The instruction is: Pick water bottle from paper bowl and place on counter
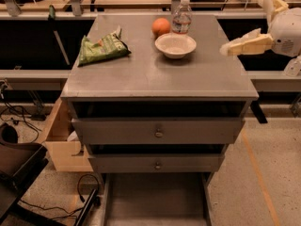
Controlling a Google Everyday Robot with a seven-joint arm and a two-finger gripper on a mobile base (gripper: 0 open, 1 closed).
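Camera view: gripper (225, 49) beside counter (155, 76); clear water bottle (181, 18) behind round paper bowl (175, 45)

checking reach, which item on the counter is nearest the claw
The shallow white paper bowl; clear plastic bottle, orange fruit, green bag lie farther from the claw at right.

Pincer: the pincer (227, 49) hangs in the air at the far right, with its cream-coloured tip just over the right edge of the surface (155, 74) and apart from it.
Pincer heading: it lies nearly level and points left toward the surface, the tip dipped a little.
Wrist: a rounded white wrist housing (288, 32) sits directly behind the pincer, partly cut off at the right.
Above the wrist: a cream piece (270, 6) rises from the housing up and to the left.
Arm: the rest is out of sight past the right side.
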